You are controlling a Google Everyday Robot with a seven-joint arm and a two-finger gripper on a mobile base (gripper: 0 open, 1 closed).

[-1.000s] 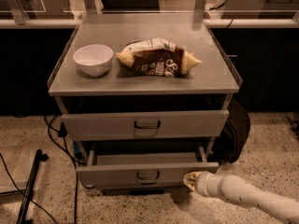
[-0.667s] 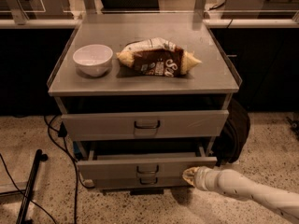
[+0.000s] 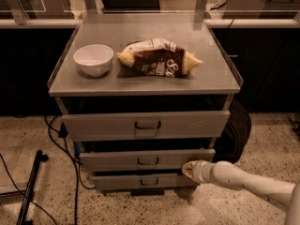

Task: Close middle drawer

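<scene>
Grey cabinet [image 3: 220, 86] with white bowl [image 3: 93, 59] and snack bag [image 3: 159, 57] on top, the middle drawer [image 3: 112, 160] almost shut below the top drawer [image 3: 103, 124] – the gripper [image 3: 189, 168] touches its front's lower right edge, shut and holding nothing

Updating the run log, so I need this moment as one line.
task: close middle drawer | pincer: at its front's right end | drawer: slightly out past bottom drawer | top: bowl, snack bag
</scene>
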